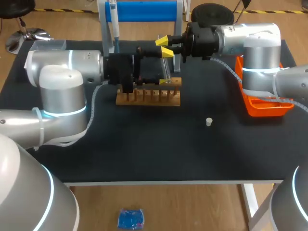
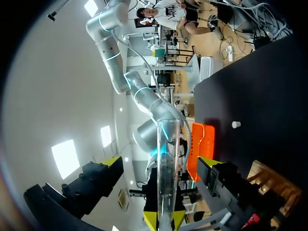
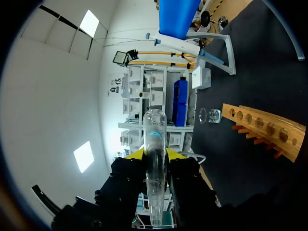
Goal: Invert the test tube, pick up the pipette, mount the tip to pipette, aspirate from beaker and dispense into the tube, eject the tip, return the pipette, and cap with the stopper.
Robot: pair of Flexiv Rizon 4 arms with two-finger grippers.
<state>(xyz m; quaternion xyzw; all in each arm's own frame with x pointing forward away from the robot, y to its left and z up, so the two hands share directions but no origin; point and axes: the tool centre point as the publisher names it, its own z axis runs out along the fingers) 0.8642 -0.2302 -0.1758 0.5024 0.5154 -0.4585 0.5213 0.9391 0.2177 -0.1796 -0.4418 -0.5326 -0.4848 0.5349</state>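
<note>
Above the right end of the wooden test tube rack (image 1: 126,99), two robot arms meet over a clear glass test tube (image 1: 167,70). The right gripper (image 1: 165,46), from the rack's right side, has its yellow tips pinched on the tube from two sides. The left gripper (image 2: 160,161), from the rack's left, stands with its fingers (image 2: 96,178) spread wide, one on each side of the glass and neither touching it.

The tube's long axis runs crosswise to both sets of fingers. In the head view it slants from the right fingertips down toward the rack's right end; whether it clears the wood cannot be told. In the right wrist view a rounded end shows just past the right fingertips.

By the look of it, the inversion is being done as a pass between arms. To take the tube, the left fingers would have to close on bare glass beside the right tips, which crowd the same short stretch, with the rack directly beneath.

Behind the rack, the pipette (image 1: 114,29) hangs on its blue stand (image 1: 144,10). A small beaker (image 3: 215,116) stands just beyond the rack's left end. Well apart in front of the rack's right end, a white stopper (image 1: 209,121) sits on the black table (image 1: 144,154). An orange tray (image 1: 262,109) lies farther to the rack's right, under the right arm.
</note>
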